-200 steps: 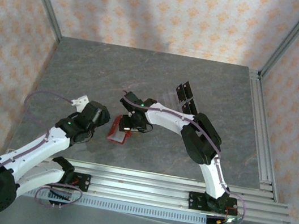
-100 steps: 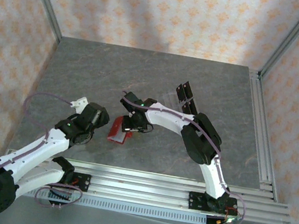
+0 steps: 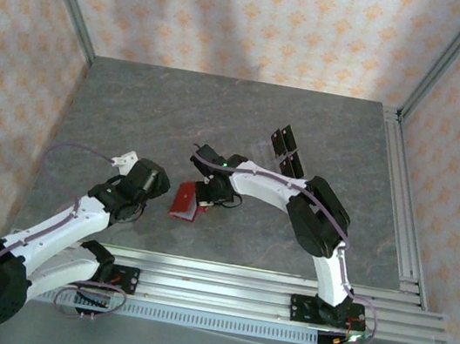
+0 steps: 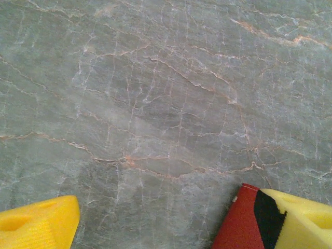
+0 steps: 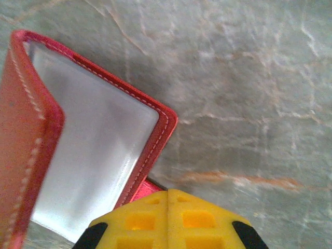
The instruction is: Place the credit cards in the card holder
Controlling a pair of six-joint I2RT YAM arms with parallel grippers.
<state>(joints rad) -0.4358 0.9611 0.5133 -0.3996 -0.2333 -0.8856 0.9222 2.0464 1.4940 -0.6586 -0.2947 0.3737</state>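
The card holder (image 3: 182, 202) is a small red wallet lying part open on the table's middle. In the right wrist view its pale grey inner pocket (image 5: 98, 155) faces up, with one red flap raised at the left. My right gripper (image 3: 207, 193) is at the holder's right edge. Its yellow fingertips (image 5: 167, 196) are pressed together, and a red corner of the holder pokes out from under them. My left gripper (image 3: 160, 185) stands open just left of the holder. The holder's red edge (image 4: 241, 223) shows just inside the left gripper's right finger (image 4: 303, 220) in the left wrist view. Two dark credit cards (image 3: 287, 146) lie further back right.
Aluminium rails (image 3: 400, 209) run along the table's right side and near edge. Patterned walls close in the back and both sides. Bare grey stone (image 3: 178, 110) stretches behind and to the left of the holder.
The right gripper's jaws have come together at the holder's edge. The holder has shifted slightly to the right. My left gripper has barely moved.
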